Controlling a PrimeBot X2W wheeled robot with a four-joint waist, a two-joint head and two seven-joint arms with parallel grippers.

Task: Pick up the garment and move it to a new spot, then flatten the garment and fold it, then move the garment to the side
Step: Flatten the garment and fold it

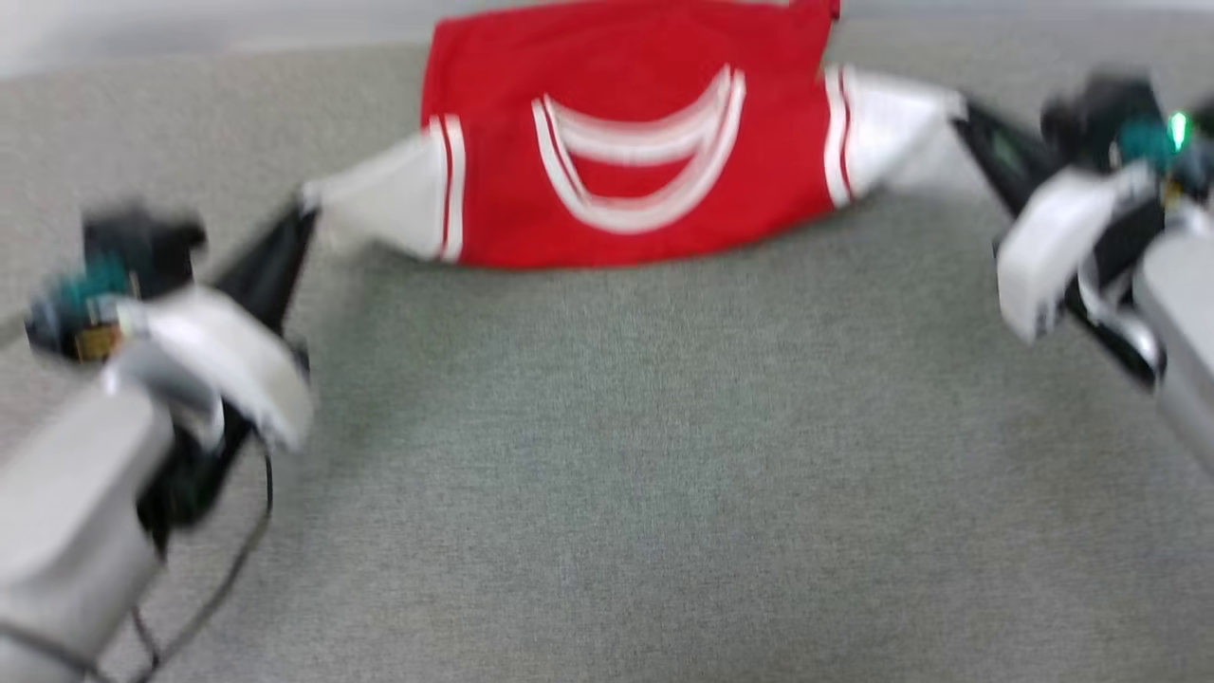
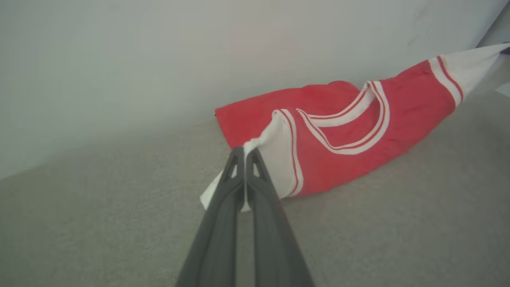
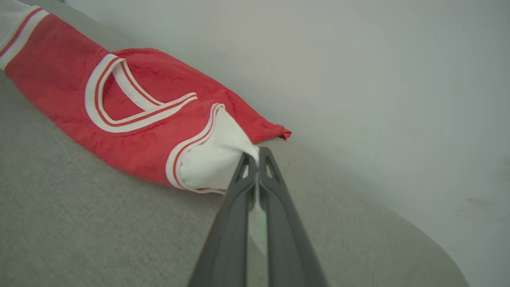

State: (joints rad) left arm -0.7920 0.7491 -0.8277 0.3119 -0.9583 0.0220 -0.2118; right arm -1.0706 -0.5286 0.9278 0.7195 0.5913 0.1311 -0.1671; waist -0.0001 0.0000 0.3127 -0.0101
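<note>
The garment (image 1: pixel 626 142) is a red T-shirt with white short sleeves and a red-and-white striped neckline, stretched across the far part of the grey surface. My left gripper (image 1: pixel 302 211) is shut on the tip of its left white sleeve (image 2: pixel 275 147). My right gripper (image 1: pixel 960 112) is shut on the tip of the right white sleeve (image 3: pixel 215 159). The shirt (image 2: pixel 342 135) hangs taut between both grippers, its lower body trailing toward the wall. The neckline (image 3: pixel 119 99) faces up. No lettering shows on this side.
A grey fabric-covered surface (image 1: pixel 607 455) spreads wide in front of me. A pale wall (image 2: pixel 159 59) rises just behind the shirt. Thin black cables (image 1: pixel 228 569) hang from my left forearm.
</note>
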